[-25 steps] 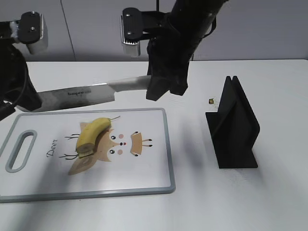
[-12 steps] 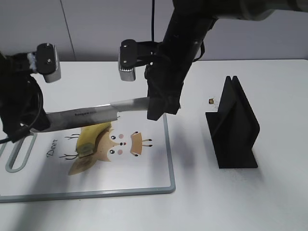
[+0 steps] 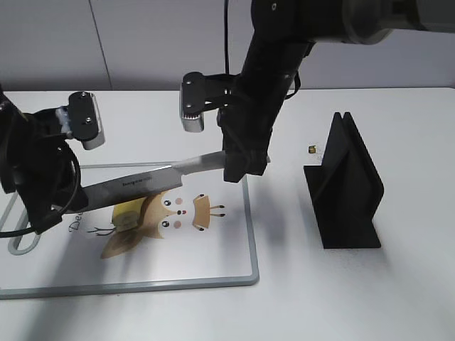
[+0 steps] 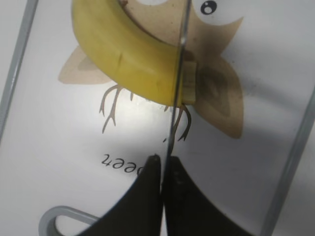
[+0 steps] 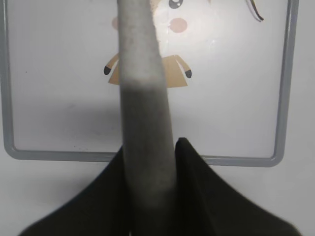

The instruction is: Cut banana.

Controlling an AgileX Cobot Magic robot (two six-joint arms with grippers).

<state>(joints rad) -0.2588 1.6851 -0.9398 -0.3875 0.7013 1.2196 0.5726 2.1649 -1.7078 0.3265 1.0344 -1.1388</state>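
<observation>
Gripping the grey handle of the knife (image 3: 135, 186) with my right tool (image 3: 244, 165), I hold the blade level over the board (image 3: 234, 273), running left from the board's right rim. My left tool (image 3: 44, 206) pinches the blade tip between closed fingers (image 4: 147, 196), at the board's left end above the handle slot.

One banana (image 4: 133, 59) lies on the board's left half, across the deer print (image 3: 188, 213). From the left wrist the blade's thin edge crosses the banana just beside its pale cut end; whether steel touches peel I cannot tell. From outside, most of the banana hides under the blade.

One knife, one board, one banana, one black stand (image 3: 346, 188).

The board's near half is bare, and its grey rim frames the print on every side. The stand sits on the desk (image 3: 355, 298) right of the board, well apart from it, with a tiny dark speck (image 3: 312, 149) beside it. White desk lies open in front of the board.
</observation>
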